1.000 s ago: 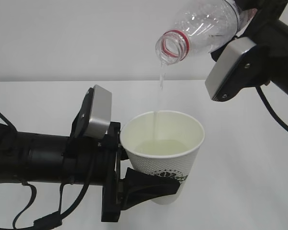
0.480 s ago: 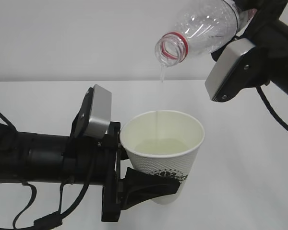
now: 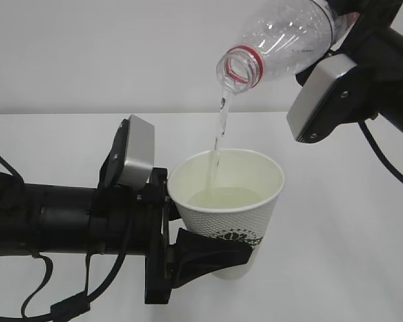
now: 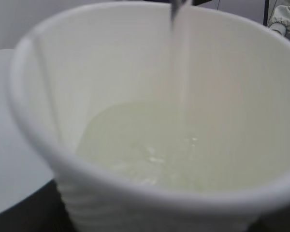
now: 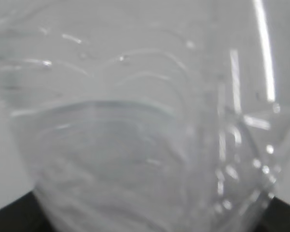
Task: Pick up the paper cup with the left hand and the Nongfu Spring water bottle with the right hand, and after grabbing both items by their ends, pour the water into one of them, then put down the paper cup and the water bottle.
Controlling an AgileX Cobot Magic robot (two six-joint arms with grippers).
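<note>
Compared with before, water (image 3: 219, 127) is flowing thicker from the bottle (image 3: 282, 37), gripped by the right hand (image 3: 346, 30), into the cup (image 3: 226, 213), gripped by the left hand (image 3: 208, 258).

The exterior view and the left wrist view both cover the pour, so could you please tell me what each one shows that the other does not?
Only the exterior view shows the tilted Nongfu Spring water bottle with its red neck ring, the right hand at its far end, the left hand clamped on the paper cup's lower part, and the cup's green logo. Only the left wrist view looks closely into the cup and shows ripples where the stream lands. Both show the water falling into the pale pool inside the cup.
</note>
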